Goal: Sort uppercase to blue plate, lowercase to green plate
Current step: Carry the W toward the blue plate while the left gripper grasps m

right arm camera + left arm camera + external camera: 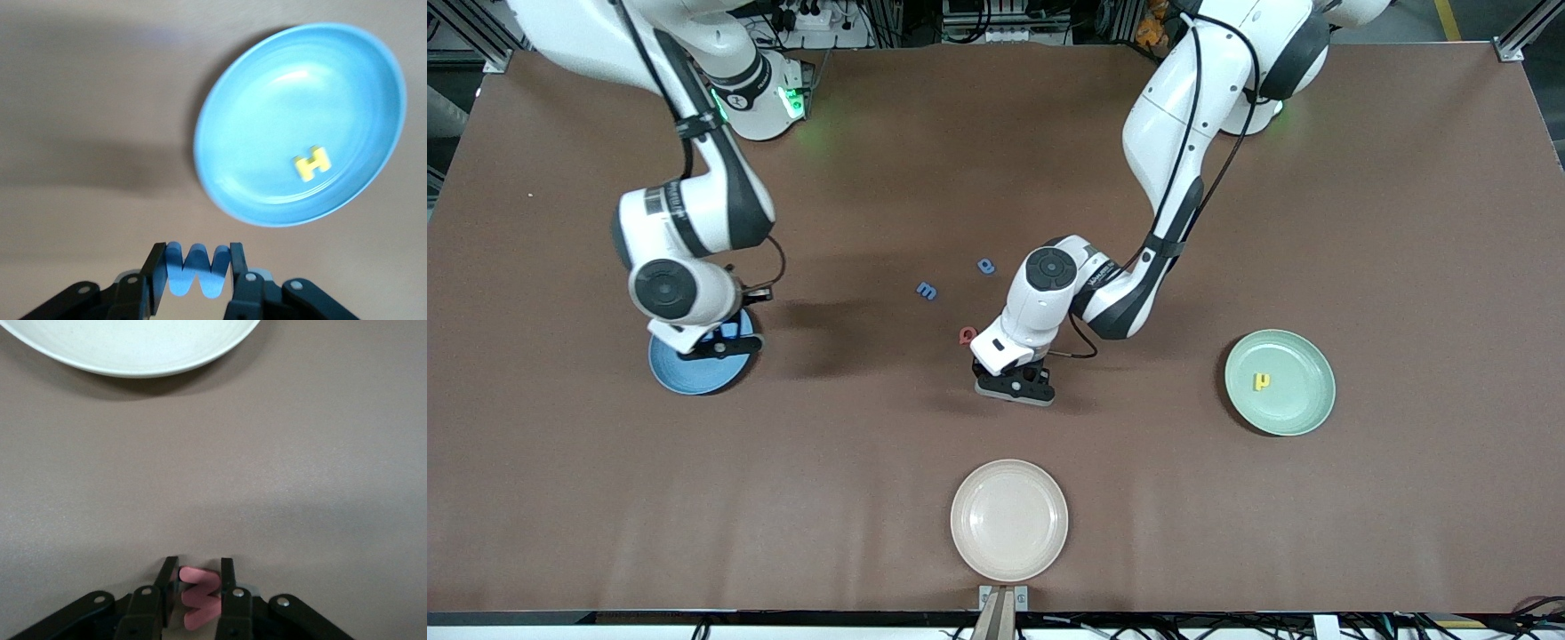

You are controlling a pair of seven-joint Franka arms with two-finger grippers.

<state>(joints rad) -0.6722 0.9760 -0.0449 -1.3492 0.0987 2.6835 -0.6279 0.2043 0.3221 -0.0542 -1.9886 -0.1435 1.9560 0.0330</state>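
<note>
While my right gripper (198,267), shut on the blue M (195,268), hangs over the blue plate (267,200), my left gripper (198,592) pinches the red w (200,597) down at the table, white plate toward my own arm's end.

Even overhead light leaves soft shadows under both arms on the table (996,498). The blue plate (267,100) shows a pale glare patch and blurred edges in the right wrist view.
</note>
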